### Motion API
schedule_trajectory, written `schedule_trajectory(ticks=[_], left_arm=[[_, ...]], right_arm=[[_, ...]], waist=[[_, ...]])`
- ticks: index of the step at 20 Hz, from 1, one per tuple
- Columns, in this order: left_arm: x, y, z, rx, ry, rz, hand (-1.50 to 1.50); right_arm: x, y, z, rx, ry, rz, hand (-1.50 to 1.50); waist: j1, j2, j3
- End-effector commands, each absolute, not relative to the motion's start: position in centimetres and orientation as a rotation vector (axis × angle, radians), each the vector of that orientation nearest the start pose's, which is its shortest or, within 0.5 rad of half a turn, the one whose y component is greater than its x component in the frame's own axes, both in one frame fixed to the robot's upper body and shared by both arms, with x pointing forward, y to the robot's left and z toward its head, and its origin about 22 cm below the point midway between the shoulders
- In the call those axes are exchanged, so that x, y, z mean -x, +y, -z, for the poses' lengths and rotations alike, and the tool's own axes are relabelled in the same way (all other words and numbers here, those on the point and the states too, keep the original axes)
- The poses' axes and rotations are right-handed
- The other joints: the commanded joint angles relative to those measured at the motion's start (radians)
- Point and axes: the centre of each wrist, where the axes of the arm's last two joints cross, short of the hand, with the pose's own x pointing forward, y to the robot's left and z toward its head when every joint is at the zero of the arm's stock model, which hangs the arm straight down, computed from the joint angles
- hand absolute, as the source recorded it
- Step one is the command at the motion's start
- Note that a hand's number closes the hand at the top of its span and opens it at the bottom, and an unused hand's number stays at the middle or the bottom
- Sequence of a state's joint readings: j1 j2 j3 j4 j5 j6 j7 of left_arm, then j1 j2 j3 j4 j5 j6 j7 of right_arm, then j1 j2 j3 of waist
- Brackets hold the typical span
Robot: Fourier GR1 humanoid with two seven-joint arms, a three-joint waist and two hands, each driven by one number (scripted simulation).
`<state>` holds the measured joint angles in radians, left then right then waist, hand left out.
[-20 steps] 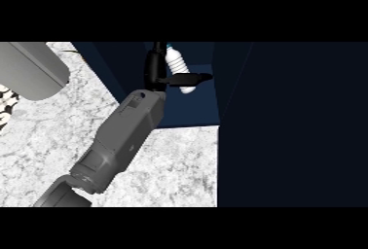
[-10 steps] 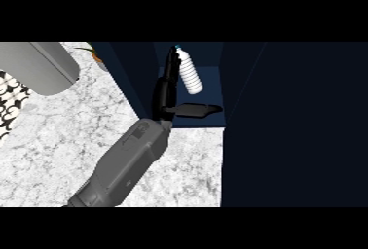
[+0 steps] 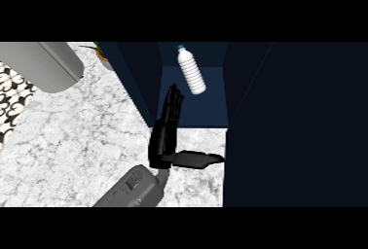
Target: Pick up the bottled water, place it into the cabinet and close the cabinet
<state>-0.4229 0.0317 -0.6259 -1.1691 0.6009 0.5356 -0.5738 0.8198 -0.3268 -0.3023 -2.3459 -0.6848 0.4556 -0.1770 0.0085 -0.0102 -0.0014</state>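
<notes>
Bottled water (image 3: 192,72): inside dark blue cabinet (image 3: 193,108), at 12 o'clock, apart from fingertips.
Left hand (image 3: 164,133): fingers straight, thumb spread toward 3 o'clock, holding nothing.
Counter (image 3: 79,141): white marble.

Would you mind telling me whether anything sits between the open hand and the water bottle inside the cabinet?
Nothing visible does. The water bottle stands inside the dark blue cabinet, beyond the fingertips of the one hand in view, which is open with straight fingers. Only bare cabinet floor shows between them.
</notes>
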Motion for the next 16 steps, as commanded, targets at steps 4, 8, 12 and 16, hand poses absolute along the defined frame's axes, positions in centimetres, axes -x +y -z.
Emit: schedule_trajectory(ticks=[4,8,12,16], left_arm=[[-22.4,8.2,1.5,0.375,-1.819,-0.045,1.50],[-19.7,12.4,1.1,0.404,-1.799,-0.036,1.50],[-17.6,15.3,0.9,0.350,-1.826,-0.009,1.50],[-16.1,17.6,1.1,0.320,-1.825,0.011,1.50]], right_arm=[[-4.5,-30.8,-16.0,-0.257,-1.873,-0.208,1.50],[-4.6,-31.2,-15.8,-0.323,-1.848,-0.313,1.50],[-4.7,-31.7,-15.0,-0.342,-1.820,-0.332,1.50],[-4.8,-30.8,-15.2,-0.414,-1.733,-0.484,1.50]], waist=[[-0.006,0.006,0.000],[-0.006,0.003,0.000],[-0.010,0.004,0.000],[-0.006,0.002,-0.001]])
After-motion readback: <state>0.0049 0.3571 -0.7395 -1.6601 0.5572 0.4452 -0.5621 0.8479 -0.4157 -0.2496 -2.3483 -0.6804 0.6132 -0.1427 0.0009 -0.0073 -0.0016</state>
